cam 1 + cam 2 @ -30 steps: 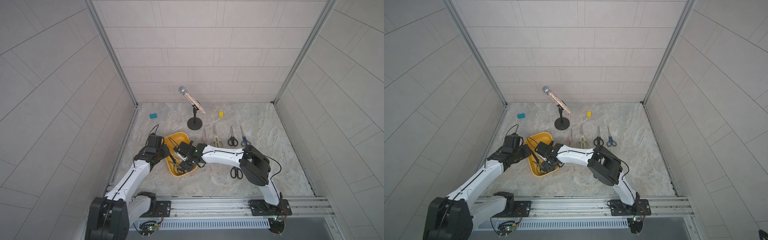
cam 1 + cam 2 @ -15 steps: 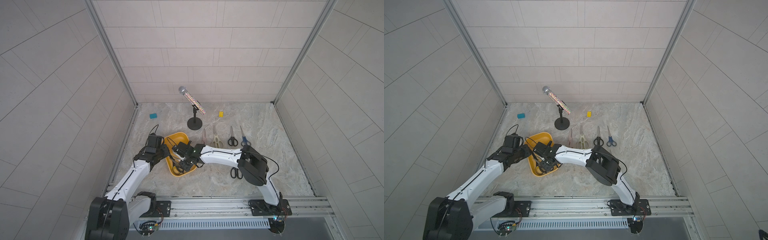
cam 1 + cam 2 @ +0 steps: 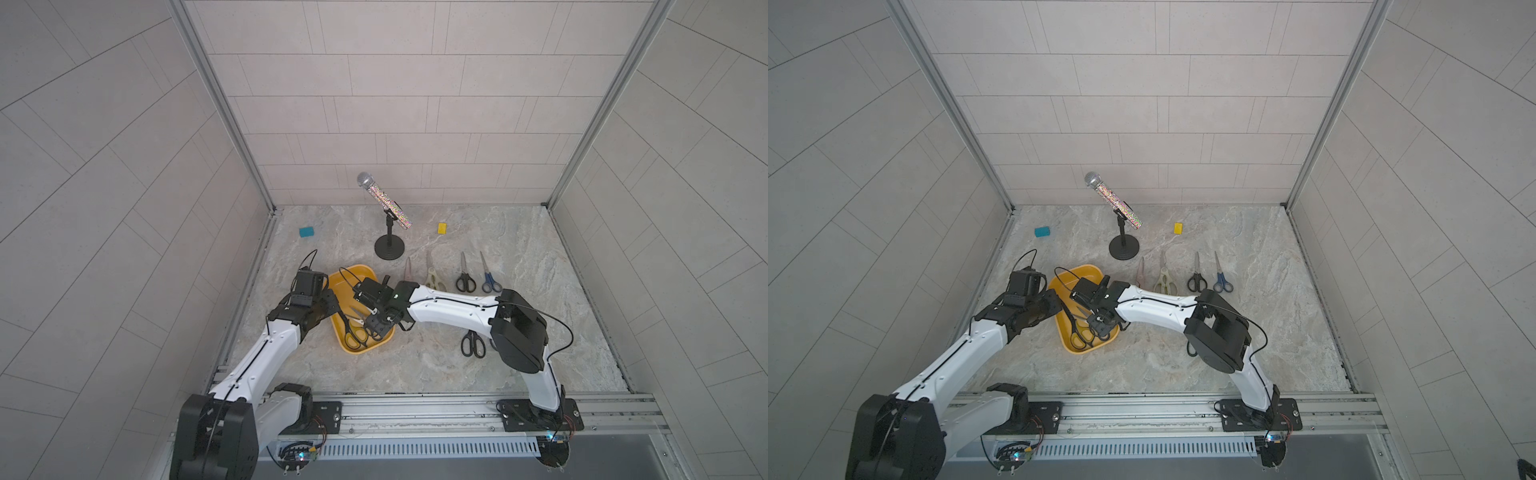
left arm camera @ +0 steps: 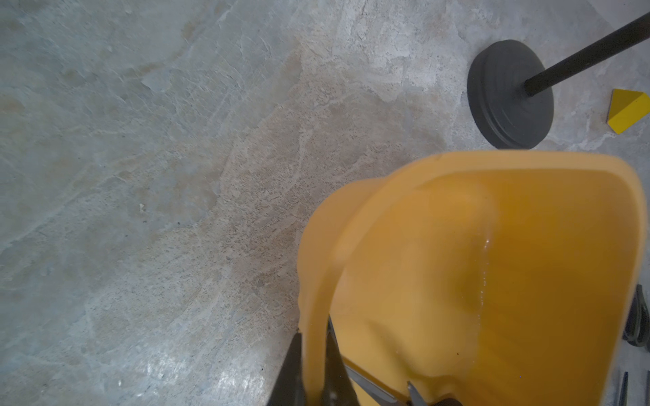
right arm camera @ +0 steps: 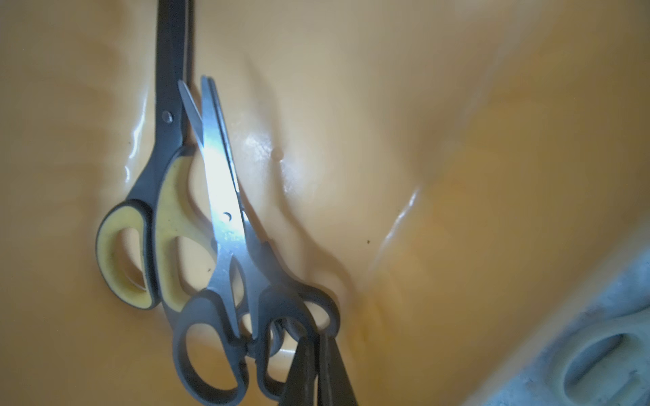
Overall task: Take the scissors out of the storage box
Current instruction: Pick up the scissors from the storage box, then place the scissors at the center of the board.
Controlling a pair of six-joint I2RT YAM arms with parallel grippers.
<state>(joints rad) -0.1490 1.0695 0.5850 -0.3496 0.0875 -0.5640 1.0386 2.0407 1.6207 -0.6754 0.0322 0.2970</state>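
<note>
The shallow yellow plastic storage box (image 3: 360, 351) sits on the marbled table (image 3: 415, 365), its middle hidden under the right wrist in both top views. The left gripper (image 4: 311, 339) is clamped over one side wall, its fingers cut off at the frame edge. Inside the box, the right gripper (image 5: 315, 342) is pinched on a handle loop of the black-handled steel scissors (image 5: 225, 225), which overlap the yellow-and-black scissors (image 5: 147, 225), whose blades run out of frame.
</note>
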